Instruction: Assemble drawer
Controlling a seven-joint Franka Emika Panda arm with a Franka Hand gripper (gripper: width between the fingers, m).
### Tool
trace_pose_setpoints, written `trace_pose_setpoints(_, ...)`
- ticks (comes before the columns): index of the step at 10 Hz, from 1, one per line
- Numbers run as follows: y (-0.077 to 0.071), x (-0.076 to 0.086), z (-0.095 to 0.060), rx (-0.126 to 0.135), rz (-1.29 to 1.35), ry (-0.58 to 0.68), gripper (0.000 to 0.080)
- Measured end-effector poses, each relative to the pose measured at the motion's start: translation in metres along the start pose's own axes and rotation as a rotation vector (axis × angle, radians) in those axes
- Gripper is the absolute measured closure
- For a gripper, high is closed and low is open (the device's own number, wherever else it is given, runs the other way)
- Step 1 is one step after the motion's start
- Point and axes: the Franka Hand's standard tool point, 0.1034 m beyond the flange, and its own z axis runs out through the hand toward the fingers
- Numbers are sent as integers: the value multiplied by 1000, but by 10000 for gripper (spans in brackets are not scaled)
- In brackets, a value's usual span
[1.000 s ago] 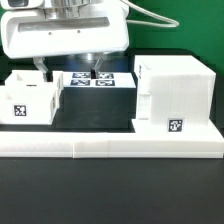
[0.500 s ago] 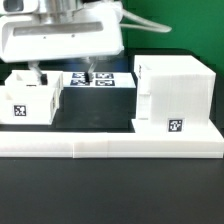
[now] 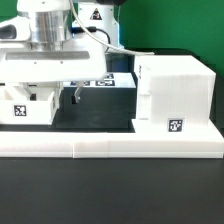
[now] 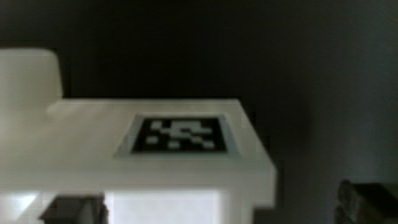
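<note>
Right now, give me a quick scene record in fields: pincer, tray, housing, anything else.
pincer: open, fingers spread, low over the tray
tray: exterior view's left, tagged, partly hidden by the arm
housing: exterior view's right, upright, apart from the tray
border wall: runs in front of both
marker board: behind, mostly hidden
pincer-tray contact: cannot tell

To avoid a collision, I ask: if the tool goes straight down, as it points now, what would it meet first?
Most likely the small tagged tray at the exterior view's left: the open tool hangs above it. How near is unclear.
</note>
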Motion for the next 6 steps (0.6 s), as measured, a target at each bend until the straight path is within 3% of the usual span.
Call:
trace_pose_setpoints(4, -1, -1, 5, -7, 2, 1, 151)
trace_pose_setpoints(5, -1, -1, 5, -7, 2, 1, 286)
trace_pose_setpoints(6, 0, -1, 5, -7, 2, 1, 286)
